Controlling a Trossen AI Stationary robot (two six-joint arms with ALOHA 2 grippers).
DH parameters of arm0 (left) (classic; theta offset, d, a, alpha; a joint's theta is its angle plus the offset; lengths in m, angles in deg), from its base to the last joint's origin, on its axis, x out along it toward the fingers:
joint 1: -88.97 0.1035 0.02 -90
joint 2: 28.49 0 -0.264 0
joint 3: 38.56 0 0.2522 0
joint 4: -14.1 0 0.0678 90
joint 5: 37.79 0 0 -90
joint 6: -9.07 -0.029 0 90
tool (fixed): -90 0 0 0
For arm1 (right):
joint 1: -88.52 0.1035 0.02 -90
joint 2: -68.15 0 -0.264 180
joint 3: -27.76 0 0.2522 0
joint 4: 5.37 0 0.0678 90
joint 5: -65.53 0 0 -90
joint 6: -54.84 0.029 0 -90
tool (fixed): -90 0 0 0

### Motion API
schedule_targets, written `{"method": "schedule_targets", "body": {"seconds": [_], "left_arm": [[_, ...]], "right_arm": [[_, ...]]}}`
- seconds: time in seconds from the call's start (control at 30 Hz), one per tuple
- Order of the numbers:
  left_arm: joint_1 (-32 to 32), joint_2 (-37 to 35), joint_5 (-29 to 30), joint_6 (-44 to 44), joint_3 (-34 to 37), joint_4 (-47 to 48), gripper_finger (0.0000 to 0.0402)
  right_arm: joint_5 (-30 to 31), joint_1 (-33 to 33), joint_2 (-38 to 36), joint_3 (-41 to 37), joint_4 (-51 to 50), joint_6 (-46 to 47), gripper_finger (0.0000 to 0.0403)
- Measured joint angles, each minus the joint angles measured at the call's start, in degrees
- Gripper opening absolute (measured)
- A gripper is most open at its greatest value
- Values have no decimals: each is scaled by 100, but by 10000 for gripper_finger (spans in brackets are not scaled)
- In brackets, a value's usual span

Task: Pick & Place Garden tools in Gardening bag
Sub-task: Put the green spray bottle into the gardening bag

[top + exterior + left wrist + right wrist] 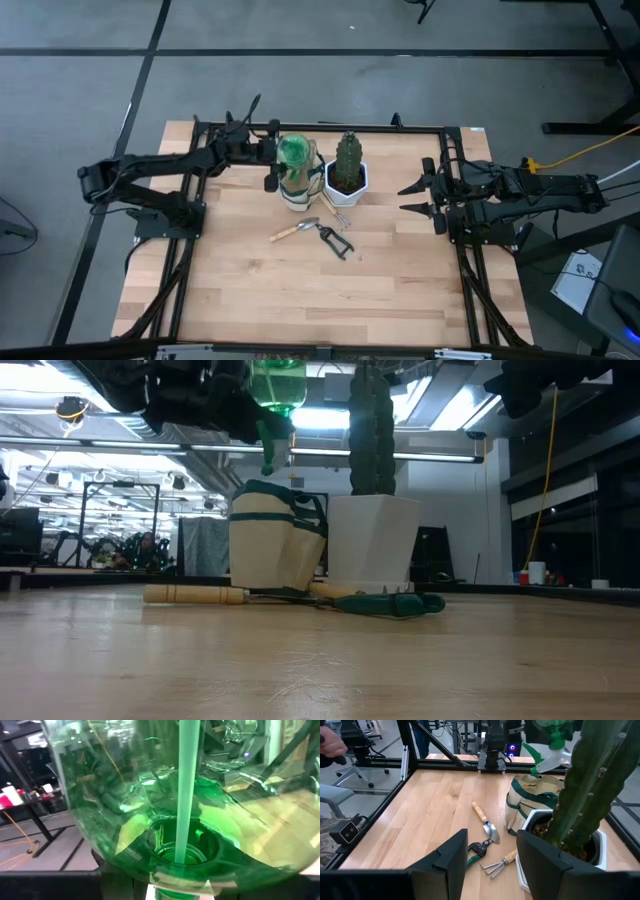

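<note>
From above, the left gripper holds the green bottle over the bag. The low view adds that the bottle hangs in the air, clear of the bag's top, with its nozzle pointing down. The left wrist view is almost all bottle: see-through green, round, with a pale green tube running down the middle. The fingers themselves are hidden there, but the bottle stays up in the air, so they are most likely closed on it.

The right wrist view shows what the top view makes tiny. The trowel has a wooden handle and a shiny metal blade. The shears lie just past the tips of the right fingers, and the little fork lies near them too, beside the white pot. All three rest flat on the tabletop. The cactus stands in the pot, just beside the bag. The bag is beige with dark green trim and stands upright.

The left arm reaches across from its side, bent at the elbow. The right gripper waits at its own side, well above the tabletop, with its fingers spread wide apart and holding nothing.
</note>
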Motion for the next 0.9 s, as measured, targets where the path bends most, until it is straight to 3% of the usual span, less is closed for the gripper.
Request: {"method": "schedule_targets", "body": {"seconds": [0.5,0.9], "left_arm": [[251,883,-226,110,2,-57,153],[545,1136,-233,1718,2,41,150]], "right_arm": [[1,0,0,1,2,0,172],[0,2,1,-1,0,-1,172]]}}
